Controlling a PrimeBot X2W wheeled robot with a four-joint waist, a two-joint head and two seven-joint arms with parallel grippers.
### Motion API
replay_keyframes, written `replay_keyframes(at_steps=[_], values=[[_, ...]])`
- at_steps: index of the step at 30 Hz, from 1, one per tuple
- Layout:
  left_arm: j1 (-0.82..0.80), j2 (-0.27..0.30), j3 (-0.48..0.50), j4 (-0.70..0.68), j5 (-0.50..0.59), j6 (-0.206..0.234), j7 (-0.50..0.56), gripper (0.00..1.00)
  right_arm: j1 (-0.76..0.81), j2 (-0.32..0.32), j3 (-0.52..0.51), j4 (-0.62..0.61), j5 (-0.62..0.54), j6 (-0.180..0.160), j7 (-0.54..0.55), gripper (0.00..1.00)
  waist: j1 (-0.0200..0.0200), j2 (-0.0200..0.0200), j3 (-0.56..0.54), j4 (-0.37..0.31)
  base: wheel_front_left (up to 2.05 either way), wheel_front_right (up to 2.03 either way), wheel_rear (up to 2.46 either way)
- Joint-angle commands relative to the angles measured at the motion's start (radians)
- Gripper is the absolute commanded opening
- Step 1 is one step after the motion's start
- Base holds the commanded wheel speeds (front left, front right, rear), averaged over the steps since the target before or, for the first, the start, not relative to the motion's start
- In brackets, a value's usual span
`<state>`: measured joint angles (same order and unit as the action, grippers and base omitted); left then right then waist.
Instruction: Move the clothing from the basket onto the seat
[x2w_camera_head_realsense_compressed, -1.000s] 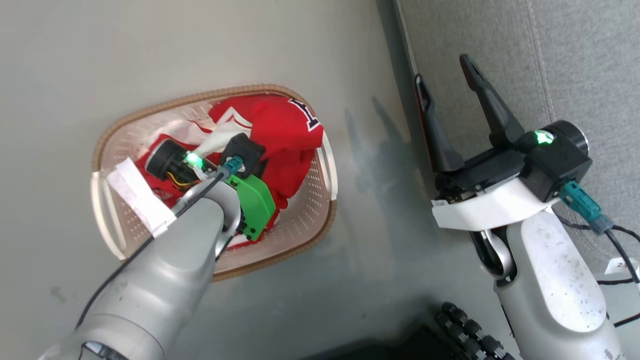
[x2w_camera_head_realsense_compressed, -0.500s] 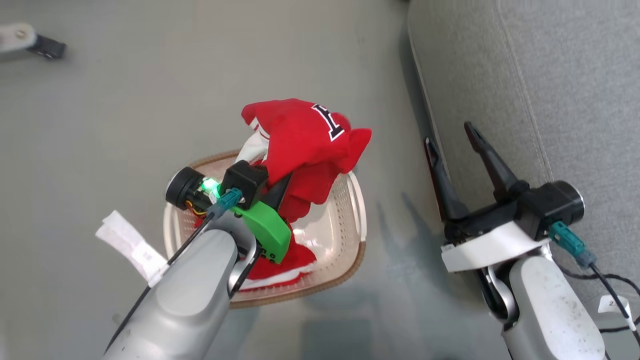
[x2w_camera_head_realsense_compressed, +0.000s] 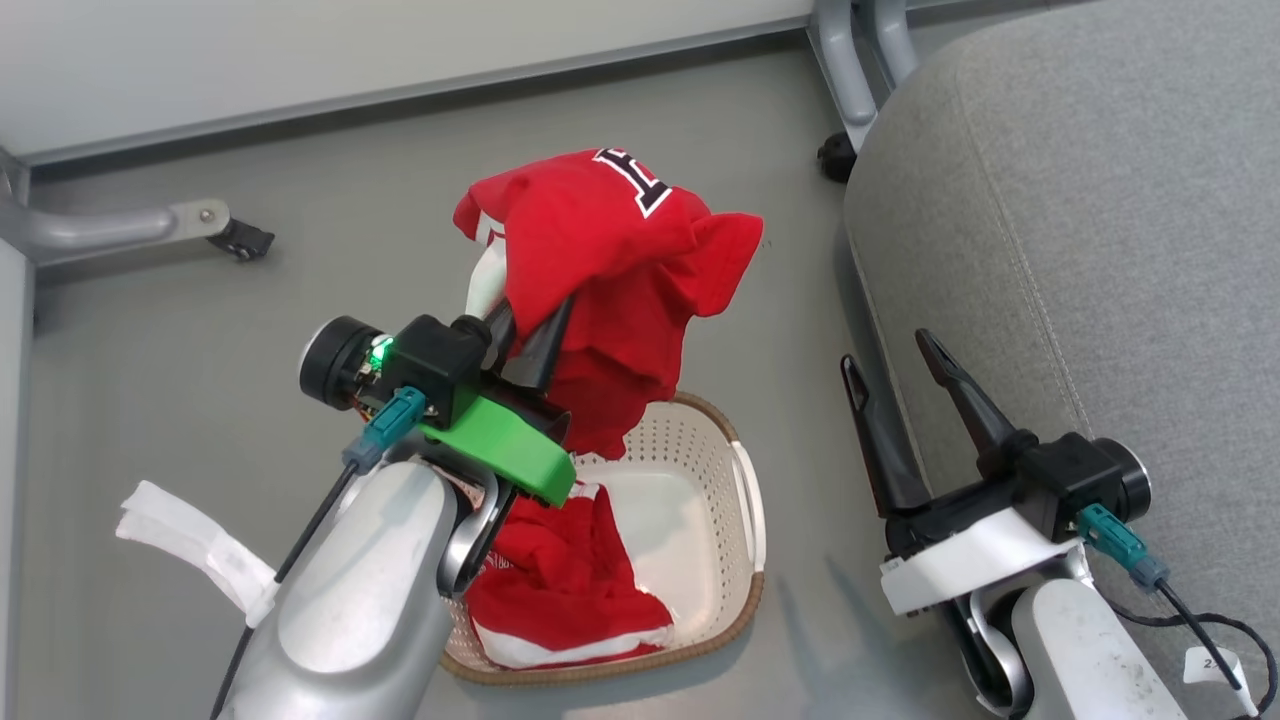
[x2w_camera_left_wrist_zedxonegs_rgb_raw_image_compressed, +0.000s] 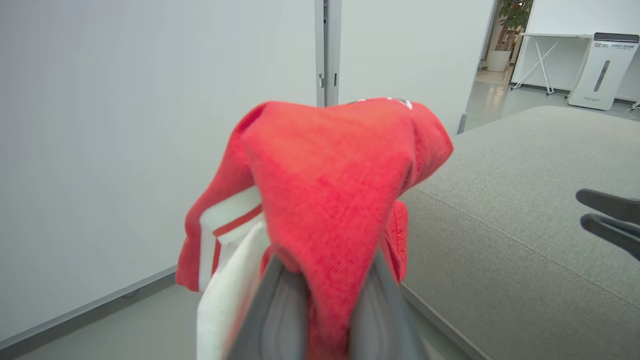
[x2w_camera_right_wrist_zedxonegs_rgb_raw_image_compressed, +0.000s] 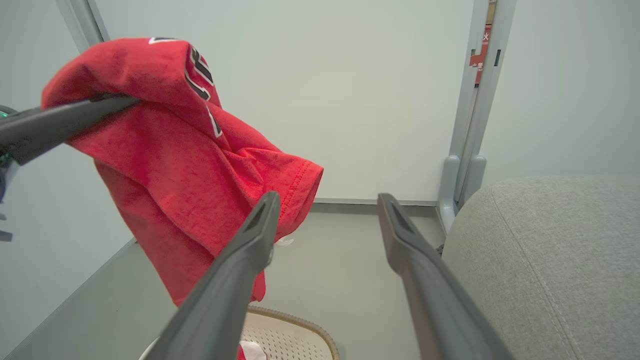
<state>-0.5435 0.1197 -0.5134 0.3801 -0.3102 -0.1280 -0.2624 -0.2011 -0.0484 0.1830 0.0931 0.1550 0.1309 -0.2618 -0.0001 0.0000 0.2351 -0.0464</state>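
Red soft cloth, head view: lettered garment (x2w_camera_head_realsense_compressed: 600, 250) hangs bunched from the left gripper (x2w_camera_head_realsense_compressed: 530, 345), jaws pinched tight on a fold. It is lifted above the basket (x2w_camera_head_realsense_compressed: 748, 520), hem dangling by the far rim; touching or not, can't tell. The second garment (x2w_camera_head_realsense_compressed: 570, 590) lies crumpled in the basket's near-left part, partly behind the left forearm. The basket sits on the floor (x2w_camera_head_realsense_compressed: 250, 400) near the left edge of the seat (x2w_camera_head_realsense_compressed: 1100, 250), with a strip of floor between. The right gripper (x2w_camera_head_realsense_compressed: 887, 350) hovers empty by that same edge, fingers spread wide.

Left wrist view: fabric is wedged between both fingers and draped over the tips, which are buried. White striped trim hangs at the left. The seat's surface is off to the right, well apart from the cloth.

Right wrist view: own fingers are parted with nothing between them. The garment droops from the other arm's finger at upper left, the basket's rim is at the bottom edge and the seat's corner is lower right.

Handling, my judgement: light, limp, not fragile; it will swing and trail, so carry it high enough for the hem to clear the rim. A thick bunched fold is the best hold; a thin single layer could slip.

Hard to make out: the letter is folded and not fully readable, and how much cloth the jaws hold is hidden.
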Motion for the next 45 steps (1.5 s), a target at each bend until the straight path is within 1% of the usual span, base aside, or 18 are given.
replay_keyframes(at_steps=[1,5,8,10,18,27,31,37,45], values=[[0.020,-0.001,0.013,-0.025,0.003,-0.004,-0.004,0.00,0.023,-0.004,0.004,0.004,0.005,0.000,-0.005,1.00,0.0001,0.0000,-0.074,0.019,0.00,0.00,0.00],[0.028,-0.002,0.031,-0.082,0.005,-0.004,-0.004,0.00,0.047,-0.004,0.007,0.004,0.013,0.000,-0.005,1.00,0.0001,0.0000,-0.111,0.020,0.00,0.00,0.00],[0.029,-0.006,0.035,-0.115,-0.018,-0.004,-0.004,0.00,0.065,-0.004,0.006,0.004,0.014,0.000,-0.005,1.00,0.0001,0.0000,-0.131,0.022,0.00,0.00,0.00],[0.021,0.002,0.034,-0.127,-0.019,-0.004,-0.004,0.00,0.073,-0.004,0.005,0.004,0.017,0.000,-0.005,1.00,0.0001,0.0000,-0.138,0.023,0.00,0.00,0.00],[0.020,0.016,0.026,-0.142,-0.024,-0.004,-0.004,0.00,0.090,-0.004,-0.001,-0.001,0.023,0.000,-0.005,1.00,0.0001,0.0000,-0.162,0.021,0.00,0.00,0.00],[0.018,0.018,0.023,-0.155,-0.022,-0.004,-0.004,0.00,0.070,-0.003,0.013,-0.035,0.012,0.000,-0.005,1.00,0.0001,0.0000,-0.161,0.027,0.00,0.00,0.00],[0.011,0.017,0.025,-0.158,-0.018,-0.003,-0.004,0.00,0.051,-0.004,0.047,-0.061,0.008,0.000,-0.005,1.00,0.0001,0.0000,-0.156,0.029,0.00,0.00,0.00],[-0.011,0.002,0.018,-0.158,-0.012,-0.003,-0.004,0.00,-0.008,-0.004,0.138,-0.095,0.015,0.000,-0.005,1.00,0.0001,0.0000,-0.142,0.032,0.00,0.00,0.00],[-0.043,-0.025,-0.007,-0.163,-0.009,-0.003,-0.004,0.00,-0.118,-0.004,0.269,-0.032,0.010,0.000,-0.005,1.00,0.0001,0.0000,-0.109,0.051,0.00,0.00,0.00]])
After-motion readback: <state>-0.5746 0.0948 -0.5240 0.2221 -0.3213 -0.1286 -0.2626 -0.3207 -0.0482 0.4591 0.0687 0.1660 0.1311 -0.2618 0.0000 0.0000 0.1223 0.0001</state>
